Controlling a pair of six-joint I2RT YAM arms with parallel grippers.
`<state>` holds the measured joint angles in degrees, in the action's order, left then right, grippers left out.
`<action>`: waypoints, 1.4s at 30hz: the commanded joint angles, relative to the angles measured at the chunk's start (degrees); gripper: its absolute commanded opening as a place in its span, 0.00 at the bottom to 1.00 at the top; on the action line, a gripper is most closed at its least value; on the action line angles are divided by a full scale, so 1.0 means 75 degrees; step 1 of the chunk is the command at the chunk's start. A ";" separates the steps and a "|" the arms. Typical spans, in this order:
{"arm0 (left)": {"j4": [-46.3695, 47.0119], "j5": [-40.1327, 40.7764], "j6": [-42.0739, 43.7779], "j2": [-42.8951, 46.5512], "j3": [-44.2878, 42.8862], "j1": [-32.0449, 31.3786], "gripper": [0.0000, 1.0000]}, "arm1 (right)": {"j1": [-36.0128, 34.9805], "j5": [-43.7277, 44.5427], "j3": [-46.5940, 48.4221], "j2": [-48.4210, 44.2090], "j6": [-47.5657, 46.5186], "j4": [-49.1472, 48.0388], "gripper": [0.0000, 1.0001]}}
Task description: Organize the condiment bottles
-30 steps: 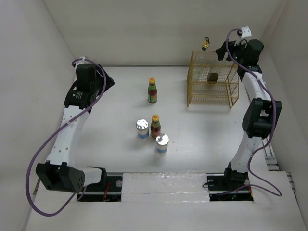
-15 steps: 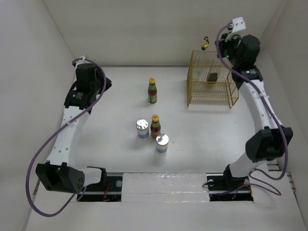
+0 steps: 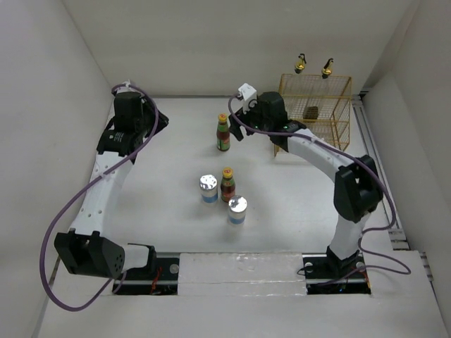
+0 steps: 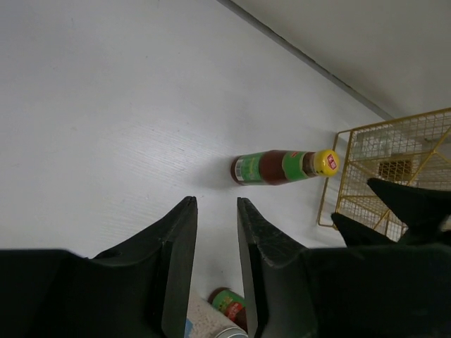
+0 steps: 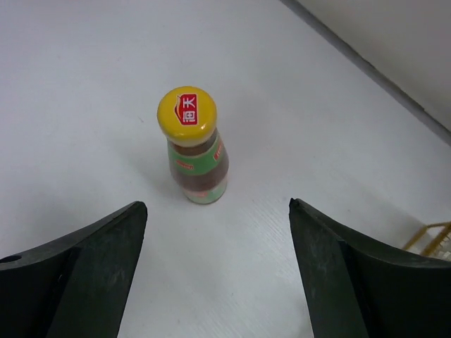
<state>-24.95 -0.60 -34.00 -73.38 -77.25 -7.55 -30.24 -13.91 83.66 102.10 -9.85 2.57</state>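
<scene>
A red-brown sauce bottle [image 3: 223,134] with a green label and yellow cap [image 5: 187,115] stands upright at the back middle of the table. My right gripper [image 3: 238,121] is just to its right, open wide and empty, and the bottle [image 5: 198,167] stands ahead of the fingertips [image 5: 217,204]. A second sauce bottle [image 3: 227,184] stands between two white silver-lidded jars [image 3: 208,189] [image 3: 237,210]. Two gold pourer tops [image 3: 301,65] [image 3: 327,68] show above the rack's back edge. My left gripper [image 3: 156,121] [image 4: 215,200] hangs at the back left, fingers a narrow gap apart, holding nothing.
The yellow wire rack [image 3: 313,113] stands at the back right with a small dark block inside it. White walls close in the table on the left, back and right. Both arm bases sit at the near edge.
My right arm swung from the back right corner by the rack over to the far sauce bottle. A second gold top now shows above the rack. The left arm barely moved.
</scene>
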 commanded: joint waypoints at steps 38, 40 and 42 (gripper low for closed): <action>0.0983 -0.0481 0.1123 -0.1102 -0.0691 -0.1266 0.47 | 0.1851 -0.0055 0.2076 -0.1660 0.0551 0.0607 0.00; 0.1065 -0.0575 0.1041 -0.1172 -0.0692 -0.1267 0.49 | 0.2319 -0.0055 0.2076 -0.1742 0.0551 0.0712 0.00; 0.1159 -0.0670 0.0971 -0.1254 -0.0692 -0.1267 0.49 | 0.2589 -0.0148 0.2076 -0.1743 0.0551 0.0875 0.00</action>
<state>-18.48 -5.48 -27.29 -83.40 -79.77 -17.56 -12.05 -13.45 98.59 89.25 -6.42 10.37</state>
